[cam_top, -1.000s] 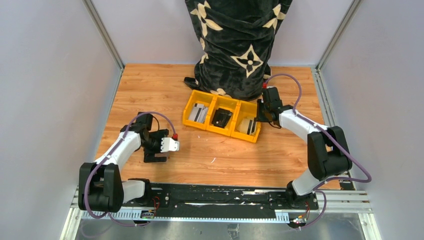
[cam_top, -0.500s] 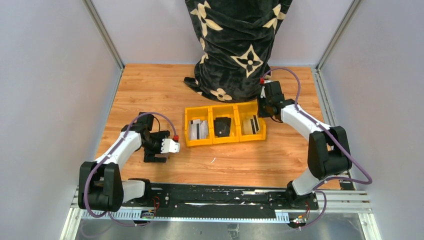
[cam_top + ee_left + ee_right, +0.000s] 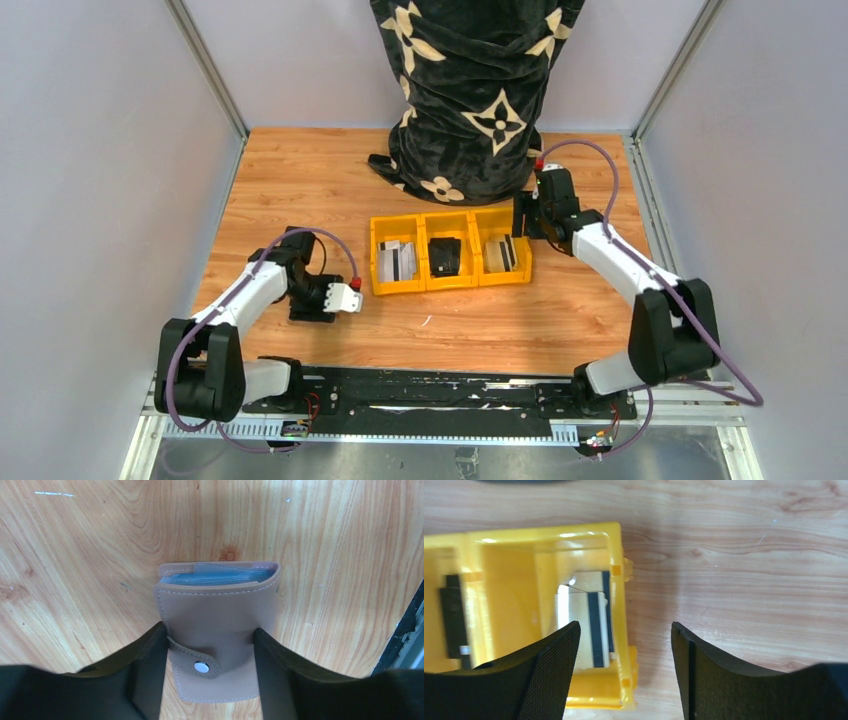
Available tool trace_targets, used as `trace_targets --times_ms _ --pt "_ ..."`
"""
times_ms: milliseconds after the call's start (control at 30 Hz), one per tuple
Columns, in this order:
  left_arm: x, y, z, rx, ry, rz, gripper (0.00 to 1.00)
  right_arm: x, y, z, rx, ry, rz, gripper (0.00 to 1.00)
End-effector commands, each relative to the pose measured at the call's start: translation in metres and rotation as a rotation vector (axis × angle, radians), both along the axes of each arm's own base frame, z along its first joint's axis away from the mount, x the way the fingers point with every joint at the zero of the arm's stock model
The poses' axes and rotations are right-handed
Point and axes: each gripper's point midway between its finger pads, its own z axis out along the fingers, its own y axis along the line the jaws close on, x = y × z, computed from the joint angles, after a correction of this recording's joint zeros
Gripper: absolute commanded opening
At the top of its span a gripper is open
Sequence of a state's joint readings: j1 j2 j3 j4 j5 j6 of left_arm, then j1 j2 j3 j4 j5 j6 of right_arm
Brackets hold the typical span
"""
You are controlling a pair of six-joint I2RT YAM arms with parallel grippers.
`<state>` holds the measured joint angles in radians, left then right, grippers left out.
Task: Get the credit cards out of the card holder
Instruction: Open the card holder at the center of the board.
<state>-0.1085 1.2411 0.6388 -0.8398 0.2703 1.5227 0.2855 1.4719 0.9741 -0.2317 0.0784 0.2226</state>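
The taupe-brown card holder (image 3: 217, 615) lies on the wooden table, its snap tab (image 3: 192, 662) fastened. Blue-grey credit cards (image 3: 215, 576) show edge-on in its far open end. My left gripper (image 3: 207, 635) has a finger pressed against each long side of the holder. In the top view my left gripper (image 3: 312, 303) covers the holder. My right gripper (image 3: 624, 630) is open, and the right end wall of the yellow tray (image 3: 620, 605) stands between its fingers. It is at the tray's right end in the top view (image 3: 522, 222).
The yellow three-compartment tray (image 3: 452, 283) sits mid-table, holding light striped cards (image 3: 398, 260) on the left, a small black item (image 3: 445, 255) in the middle and more striped cards (image 3: 501, 252) on the right. A black flower-patterned cloth bundle (image 3: 470, 90) stands at the back.
The yellow tray swung from a slanted position to lie square. My right gripper moved slightly right and back. My left gripper dropped a little toward the near edge.
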Motion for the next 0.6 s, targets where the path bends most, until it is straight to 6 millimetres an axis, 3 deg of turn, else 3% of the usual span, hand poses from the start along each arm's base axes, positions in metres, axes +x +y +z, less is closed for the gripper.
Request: trace_targets --times_ms 0,100,200,367,567 --pt "0.014 -0.036 -0.006 -0.136 -0.048 -0.078 0.50 -0.002 0.015 0.042 0.121 -0.105 0.003 0.70" --pt "0.016 -0.045 0.012 -0.168 -0.057 -0.075 0.26 -0.017 0.046 0.058 0.232 -0.124 0.111 0.68" --pt "0.023 -0.058 0.042 -0.237 -0.097 -0.065 0.13 -0.035 0.079 0.065 0.324 -0.127 0.212 0.67" --pt "0.022 -0.075 0.075 -0.346 -0.089 0.013 0.04 -0.070 0.135 0.066 0.492 -0.079 0.362 0.68" --pt "0.007 -0.079 0.118 -0.404 -0.131 0.045 0.03 -0.117 0.207 0.079 0.726 -0.013 0.546 0.80"
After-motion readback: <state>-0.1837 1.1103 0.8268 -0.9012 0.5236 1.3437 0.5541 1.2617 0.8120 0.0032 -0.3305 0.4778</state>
